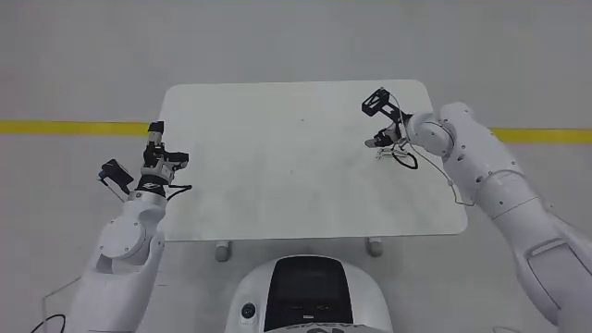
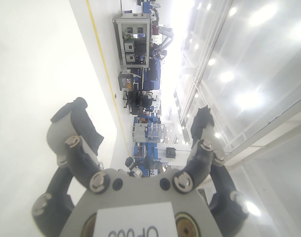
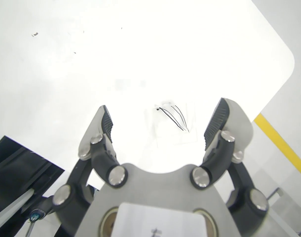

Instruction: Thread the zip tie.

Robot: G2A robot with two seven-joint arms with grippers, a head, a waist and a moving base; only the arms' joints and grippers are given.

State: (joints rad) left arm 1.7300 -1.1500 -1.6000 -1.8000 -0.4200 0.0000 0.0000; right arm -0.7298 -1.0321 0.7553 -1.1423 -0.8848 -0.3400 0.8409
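Zip tie (image 3: 173,118) threading not started. Surface (image 1: 277,185) bearing a few black strands toward 3 o'clock. Right hand (image 3: 162,107) over them, fingers apart, empty. Left hand (image 2: 140,109) likewise apart, at 9 o'clock edge. Lower squarely; pinch one strand only, near its head.

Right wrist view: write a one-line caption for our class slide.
Open right gripper poised above thin black zip ties lying on the white table.

Black zip ties (image 3: 170,119); white table (image 1: 277,176).
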